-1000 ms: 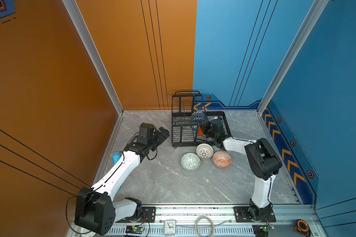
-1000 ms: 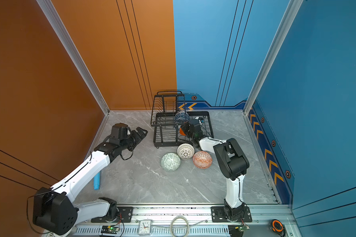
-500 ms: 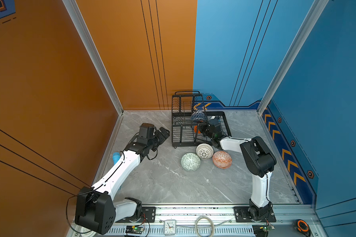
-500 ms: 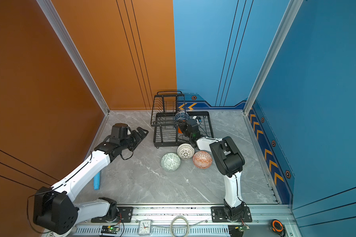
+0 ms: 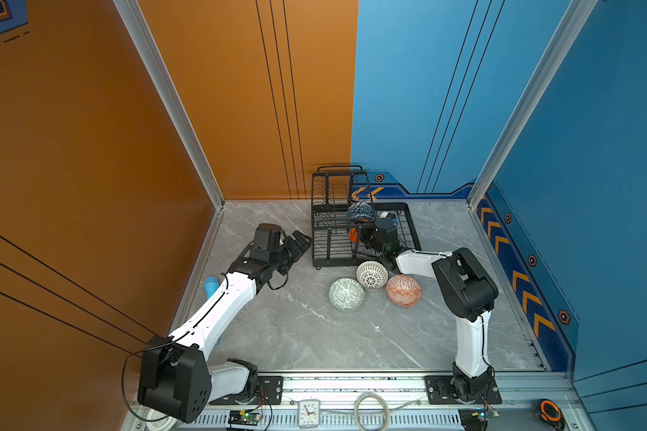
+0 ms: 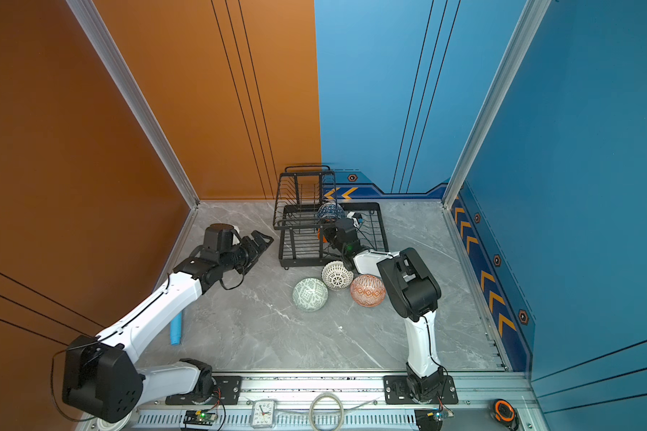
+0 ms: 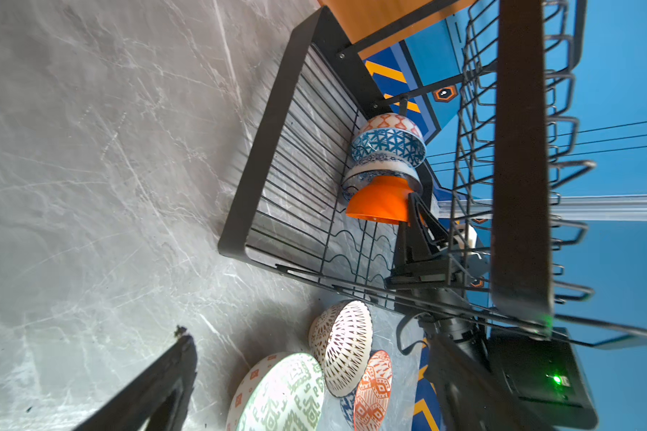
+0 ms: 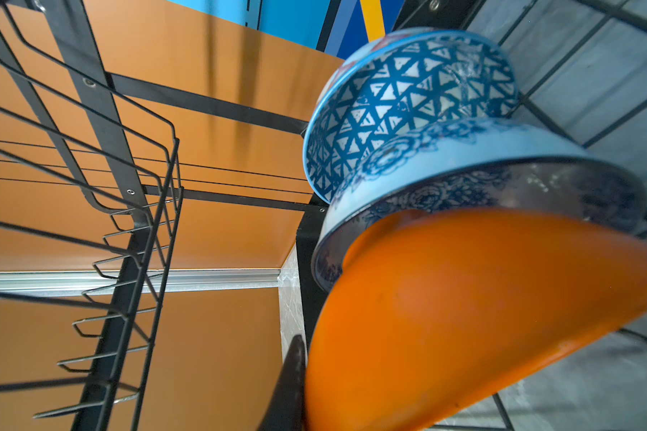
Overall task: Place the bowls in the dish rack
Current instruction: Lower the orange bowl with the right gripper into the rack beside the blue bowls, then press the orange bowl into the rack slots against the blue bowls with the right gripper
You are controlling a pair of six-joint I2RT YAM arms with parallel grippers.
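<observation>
Marble table, rack with 3 bowls, orange bowl in tight right hand, left hand agape

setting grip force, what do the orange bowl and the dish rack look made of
Orange bowl: likely glazed ceramic, possibly plastic; smooth, even colour, soft sheen. Dish rack: black coated metal, seemingly; thin rigid wires, flat screwed bars, matte.
</observation>
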